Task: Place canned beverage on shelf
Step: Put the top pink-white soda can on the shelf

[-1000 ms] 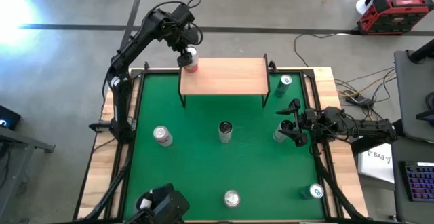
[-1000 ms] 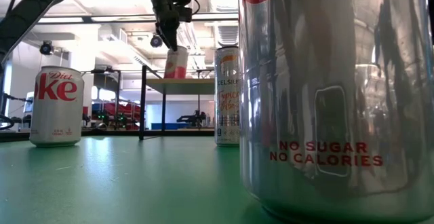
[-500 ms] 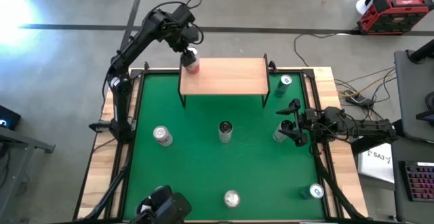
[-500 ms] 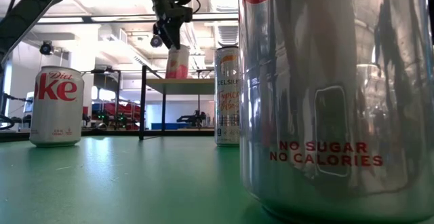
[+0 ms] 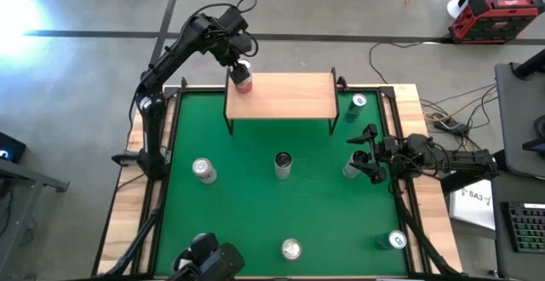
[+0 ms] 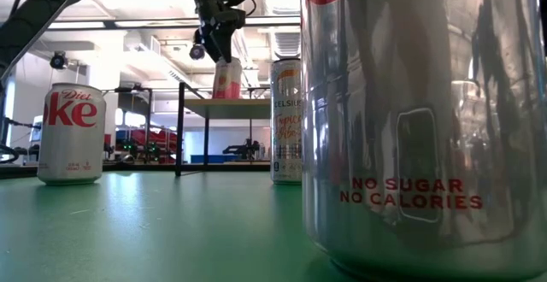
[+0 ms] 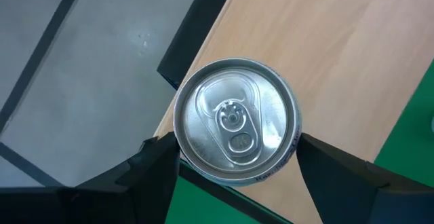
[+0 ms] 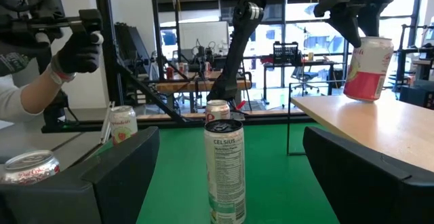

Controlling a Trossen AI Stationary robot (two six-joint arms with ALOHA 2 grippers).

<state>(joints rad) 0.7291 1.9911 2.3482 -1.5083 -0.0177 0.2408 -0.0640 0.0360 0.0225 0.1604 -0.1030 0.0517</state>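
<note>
Gripping the red-and-white aluminium can (image 5: 243,77) from above, my left gripper (image 5: 239,62) holds it at the far-left corner of the small light-wood shelf on black metal legs (image 5: 285,95), seen from overhead; my right gripper (image 5: 364,155) waits with jaws spread wide around nothing, just beside a silver can (image 5: 351,169) at the right of the green mat (image 5: 247,196).

From table height, the can (image 6: 226,79) looks slightly tilted over the shelf board (image 6: 239,103), and I cannot tell whether its base has touched down. Released like this, it could tip.

My left wrist camera shows my fingers (image 7: 159,163) on both sides of the can's silver top (image 7: 235,121), which overhangs the board's corner (image 7: 319,54). That is the risk: set so near the edge, it could slide off to the floor.

My right wrist camera looks past a tall white Celsius can (image 8: 224,170) to the shelf (image 8: 366,125). Beyond the table, a gloved hand (image 8: 76,53) of a person holds a control rig in a workshop of desks, monitors and large windows.
</note>
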